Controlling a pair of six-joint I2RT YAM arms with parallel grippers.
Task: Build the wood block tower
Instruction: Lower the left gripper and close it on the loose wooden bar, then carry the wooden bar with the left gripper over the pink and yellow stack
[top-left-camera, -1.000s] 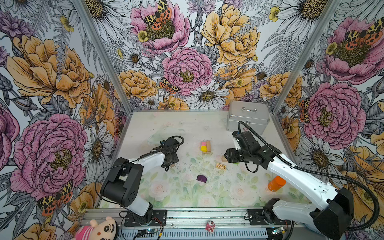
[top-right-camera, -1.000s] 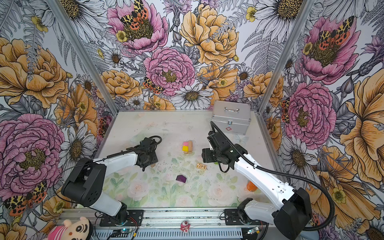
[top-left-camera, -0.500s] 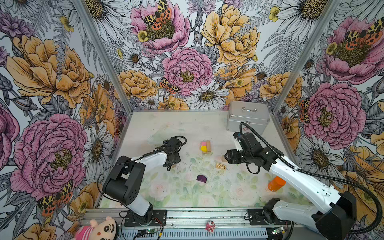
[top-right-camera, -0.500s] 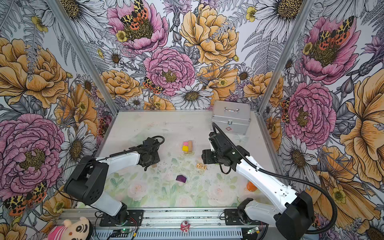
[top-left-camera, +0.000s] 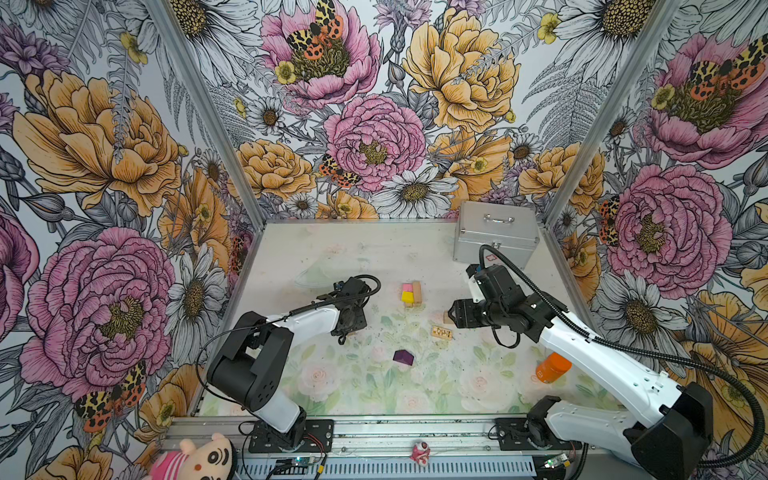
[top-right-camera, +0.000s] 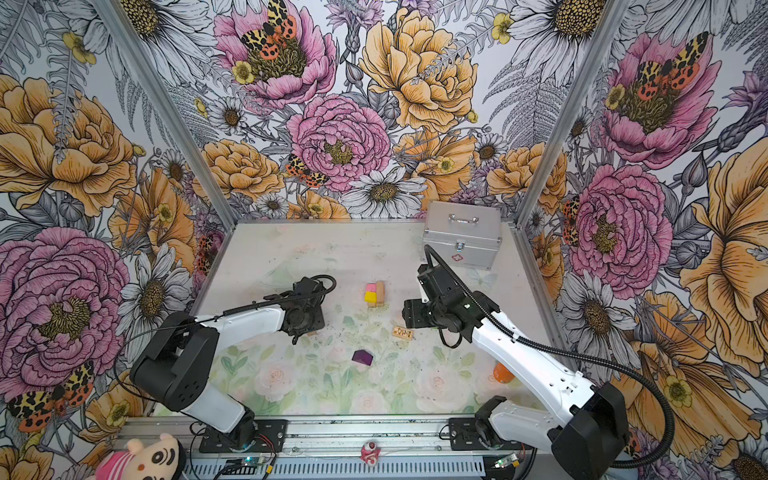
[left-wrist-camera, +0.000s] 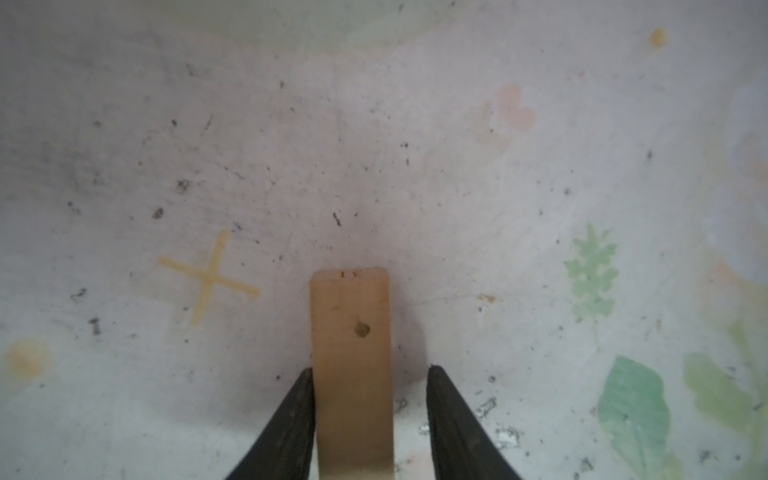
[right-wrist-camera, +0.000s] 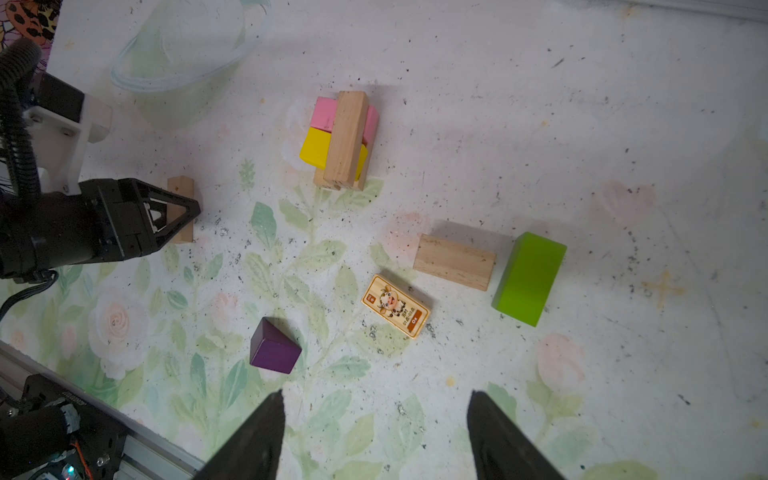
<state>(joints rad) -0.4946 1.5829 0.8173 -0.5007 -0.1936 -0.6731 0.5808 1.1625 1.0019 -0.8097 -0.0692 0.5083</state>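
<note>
Left arm (top-left-camera: 307, 322) (top-left-camera: 582, 345) low, right arm high, jaws parted.

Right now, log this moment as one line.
left gripper: open, astride plank | right gripper: open, empty | stack: low, tan-topped | purple block, green block: loose

The printed wood tile (right-wrist-camera: 395, 306) reads "Ox"; the silver case (top-right-camera: 461, 239) bears a red cross

stack (top-left-camera: 410, 293): centre, behind pointed block (top-left-camera: 403, 357)
printed tile (top-left-camera: 441, 332): right of both, between them
case (top-left-camera: 496, 237): rear right corner
bottle (top-left-camera: 552, 368): front right
</note>
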